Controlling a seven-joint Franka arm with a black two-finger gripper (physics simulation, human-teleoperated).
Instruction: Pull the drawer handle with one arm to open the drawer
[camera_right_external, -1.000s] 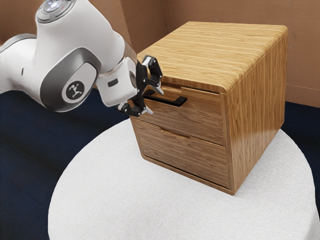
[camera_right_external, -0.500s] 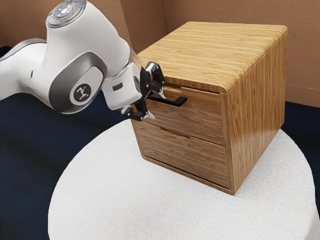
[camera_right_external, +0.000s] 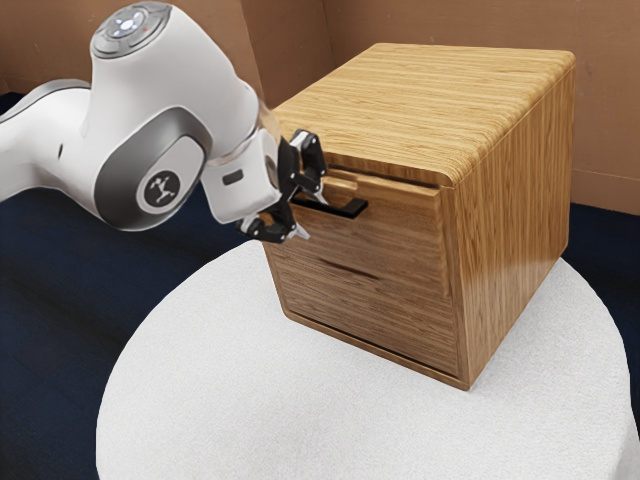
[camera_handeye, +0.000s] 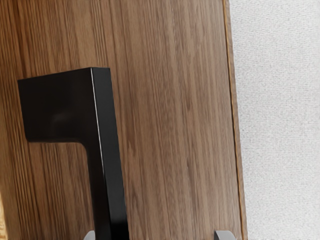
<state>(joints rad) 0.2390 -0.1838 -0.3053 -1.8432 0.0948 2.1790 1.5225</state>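
Gripper (camera_right_external: 303, 205) fingers spread (straddling handle end); handle (camera_right_external: 340, 209) long axis horizontal across drawer (camera_right_external: 390, 235) front.

A round white table (camera_right_external: 250, 400) is spread out below the gripper (camera_right_external: 303, 205), and its rough, fabric-like top is evenly lit. In the wrist view, a pale strip of that top is caught just beside the hand. Dark blue floor (camera_right_external: 60, 330) is seen lower down, wrapped around the table's edge. Plain brown walls (camera_right_external: 40, 45) are seen well behind the hand.
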